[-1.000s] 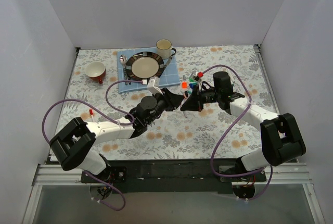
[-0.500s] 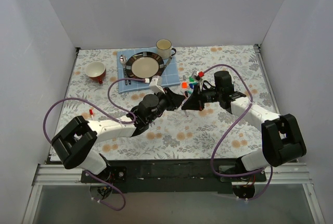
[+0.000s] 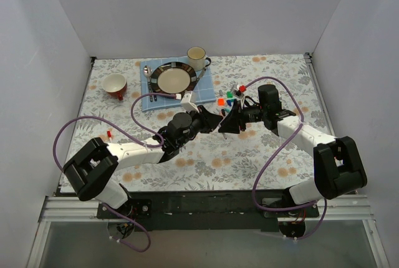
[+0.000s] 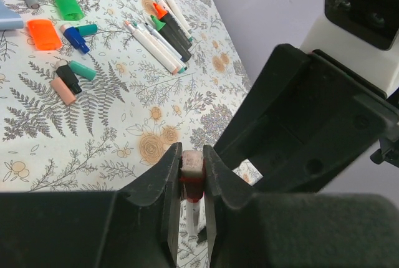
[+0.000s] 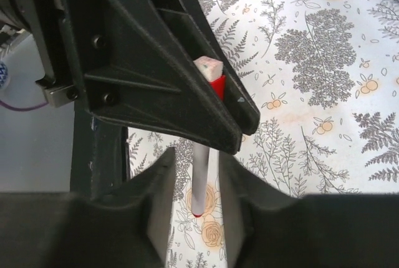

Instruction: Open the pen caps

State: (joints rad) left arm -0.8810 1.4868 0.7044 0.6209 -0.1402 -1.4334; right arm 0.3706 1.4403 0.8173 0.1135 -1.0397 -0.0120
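While hanging above the floral tablecloth (image 4: 124,112), pinching the glossy red cap (image 5: 216,85) of a slim white pen (image 5: 200,184) tight in the matte black left gripper (image 4: 192,167); flanking its smooth barrel with the right gripper (image 5: 196,159), jaws seemingly parted.

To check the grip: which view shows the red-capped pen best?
Right wrist: red-capped pen shows cap and white barrel. Left wrist shows only its end, clamped in the left hand; top external shows almost nothing.

The floral table (image 3: 249,156) lies under my left gripper (image 4: 192,163). Ahead-right of it lie loose pen caps (image 4: 43,34) and pens (image 4: 165,34), and farther off, ahead-left, a blue napkin (image 3: 209,93) and a red bowl (image 3: 115,85).
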